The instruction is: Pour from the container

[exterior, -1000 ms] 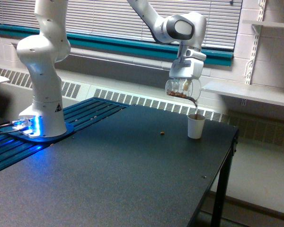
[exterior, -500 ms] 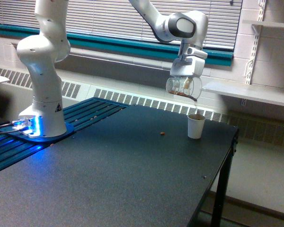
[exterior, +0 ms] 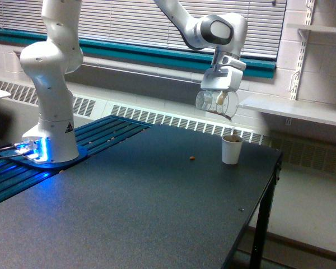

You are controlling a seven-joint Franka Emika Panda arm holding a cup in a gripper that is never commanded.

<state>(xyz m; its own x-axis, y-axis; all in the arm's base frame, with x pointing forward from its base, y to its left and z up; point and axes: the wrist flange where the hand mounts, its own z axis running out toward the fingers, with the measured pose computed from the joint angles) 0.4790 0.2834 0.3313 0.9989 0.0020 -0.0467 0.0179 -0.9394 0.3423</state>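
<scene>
The container (exterior: 217, 101), a small clear jar, hangs tipped on its side in my gripper (exterior: 219, 96), which is shut on it. Little brown material shows inside; a few brown bits sit at its lower right lip, above the white paper cup (exterior: 231, 149). The cup stands upright on the dark table (exterior: 129, 207) near its far right corner, with brown bits showing at its rim. The jar's mouth is a short way above the cup.
One brown bit (exterior: 192, 158) lies on the table to the left of the cup. The arm's base (exterior: 50, 140) stands on the blue slatted platform at the exterior view's left. The table's right edge drops off just beyond the cup. A white shelf (exterior: 302, 112) runs along the wall.
The brown stream that fell from the jar into the cup has stopped. The jar has emptied out and risen slightly, tipped a little further.
</scene>
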